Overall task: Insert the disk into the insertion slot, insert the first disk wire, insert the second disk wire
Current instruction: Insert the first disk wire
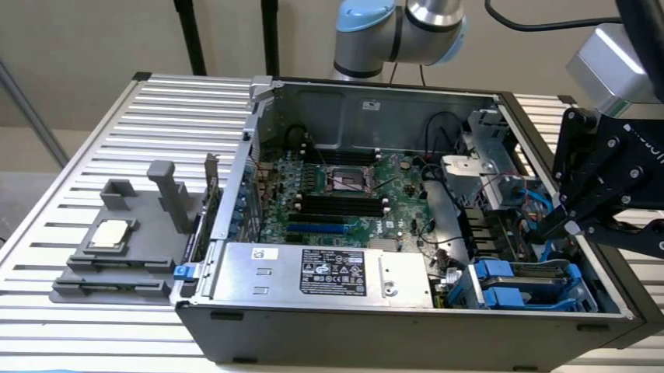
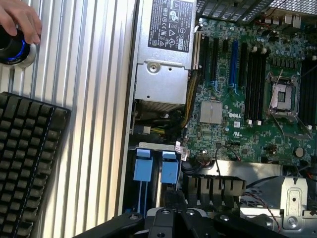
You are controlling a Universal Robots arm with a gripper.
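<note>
One tool [image 1: 550, 231] near insertion slot [image 1: 529, 286], grip unclear, wrist cam: hand [image 2: 20, 20] on knob [image 2: 11, 48], keyboard [image 2: 27, 163]

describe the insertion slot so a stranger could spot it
Find the open computer case, then its near corner on the exterior view's right, beside the silver power supply. The insertion slot is the plastic cage there with bright blue tabs, unlike the bare metal bracket cage behind it.
</note>
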